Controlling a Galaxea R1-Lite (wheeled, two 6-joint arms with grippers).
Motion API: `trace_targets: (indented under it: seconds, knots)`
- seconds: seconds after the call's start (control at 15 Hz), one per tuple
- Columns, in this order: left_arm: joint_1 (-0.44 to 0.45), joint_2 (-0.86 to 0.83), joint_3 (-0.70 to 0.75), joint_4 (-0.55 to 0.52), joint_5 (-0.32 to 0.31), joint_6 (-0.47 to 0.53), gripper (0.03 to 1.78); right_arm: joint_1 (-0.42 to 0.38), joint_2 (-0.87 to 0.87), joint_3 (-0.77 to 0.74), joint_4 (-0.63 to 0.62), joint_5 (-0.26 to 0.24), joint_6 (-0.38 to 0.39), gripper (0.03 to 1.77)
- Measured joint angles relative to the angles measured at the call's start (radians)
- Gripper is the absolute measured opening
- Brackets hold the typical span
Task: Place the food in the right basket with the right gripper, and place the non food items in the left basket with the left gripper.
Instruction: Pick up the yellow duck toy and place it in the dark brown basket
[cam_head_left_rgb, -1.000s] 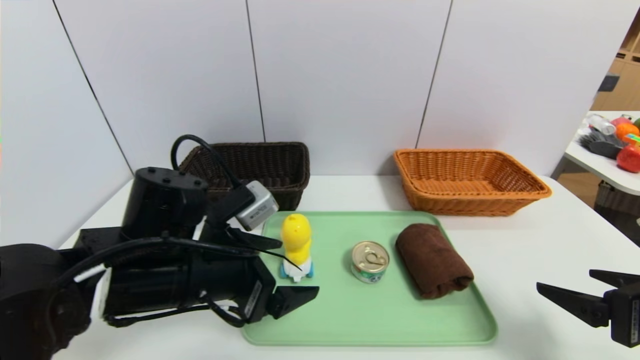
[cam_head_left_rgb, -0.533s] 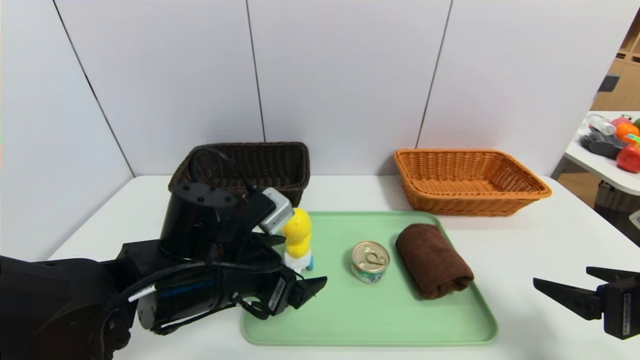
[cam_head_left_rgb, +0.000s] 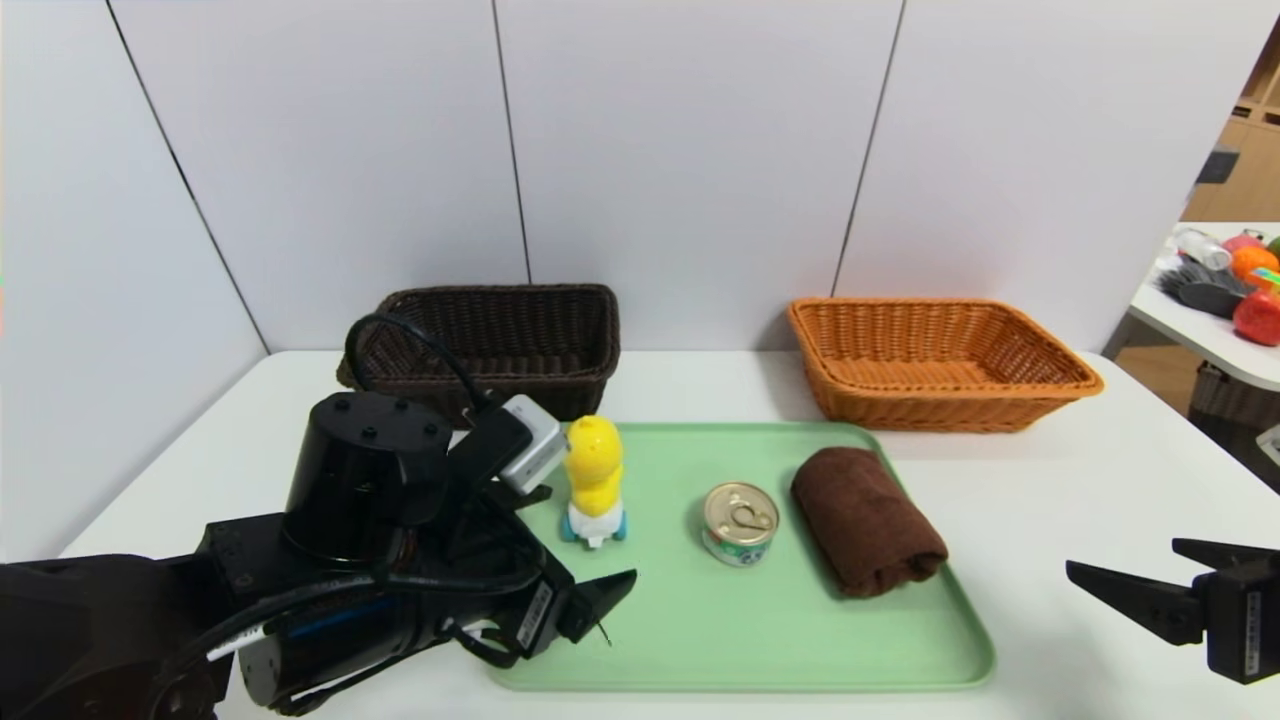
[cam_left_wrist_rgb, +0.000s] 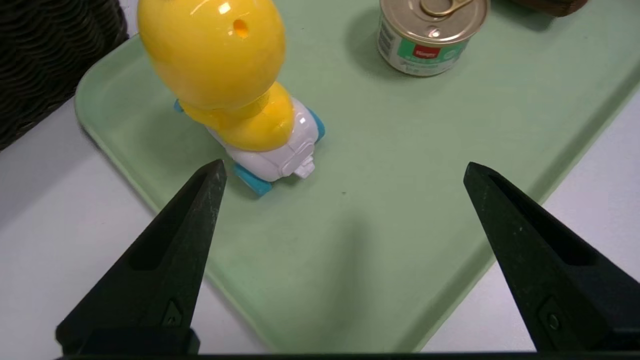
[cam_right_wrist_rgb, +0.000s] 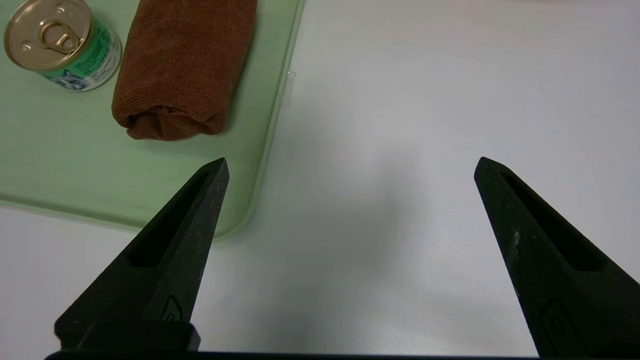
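- My left end effector (cam_left_wrist_rgb: 342, 170) hangs spread wide, empty, over the green tray (cam_head_left_rgb: 740, 640); the yellow duck toy (cam_left_wrist_rgb: 235, 95) stands upright just ahead of one finger.
- The tin can (cam_head_left_rgb: 740, 522) and brown towel (cam_head_left_rgb: 866, 520) lie beyond it.
- My right end effector (cam_right_wrist_rgb: 350, 165) gapes wide over bare tabletop (cam_right_wrist_rgb: 425, 125), tray alongside.

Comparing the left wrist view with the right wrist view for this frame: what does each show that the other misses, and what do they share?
Only the left wrist view: the yellow duck toy standing upright on the tray, a corner of the dark brown basket, and the open left gripper.

Only the right wrist view: the full brown towel roll, and the open right gripper over bare table.

Both: the tin can on the green tray.
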Motion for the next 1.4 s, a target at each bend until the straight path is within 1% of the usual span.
trace_targets:
  seconds: [0.13,0.4,0.53,0.6,0.8,0.87,1.0,1.2,1.33,1.4]
  knots:
    - [-0.015,0.021,0.000,-0.048,0.073,-0.008,1.69,0.000,-0.002,0.001,0.001,-0.001,0.000,1.70]
    - [-0.065,0.090,0.001,-0.204,0.234,-0.056,1.69,0.000,-0.013,0.002,0.001,-0.006,-0.001,1.70]
    - [-0.083,0.119,0.001,-0.233,0.291,-0.060,1.69,0.000,-0.018,0.002,0.001,-0.007,-0.001,1.70]
    - [-0.086,0.130,0.003,-0.247,0.312,-0.061,1.69,0.000,-0.020,0.002,0.002,-0.007,-0.001,1.70]
    - [-0.096,0.153,0.024,-0.287,0.348,-0.059,1.69,0.000,-0.029,0.002,0.004,-0.007,-0.001,1.70]
    - [-0.098,0.161,0.027,-0.299,0.370,-0.059,1.69,0.000,-0.030,0.002,0.003,-0.006,-0.001,1.70]
    - [-0.112,0.191,0.030,-0.347,0.450,-0.059,1.69,0.000,-0.031,0.002,0.004,-0.006,-0.001,1.70]
    - [-0.124,0.238,0.029,-0.432,0.512,-0.059,1.69,0.000,-0.032,0.002,0.002,-0.006,-0.002,1.70]
    - [-0.135,0.262,0.030,-0.462,0.557,-0.066,1.69,0.000,-0.034,-0.001,0.003,-0.007,-0.003,1.70]
    - [-0.137,0.270,0.031,-0.464,0.562,-0.080,1.69,0.000,-0.035,-0.001,0.003,-0.006,-0.004,1.70]
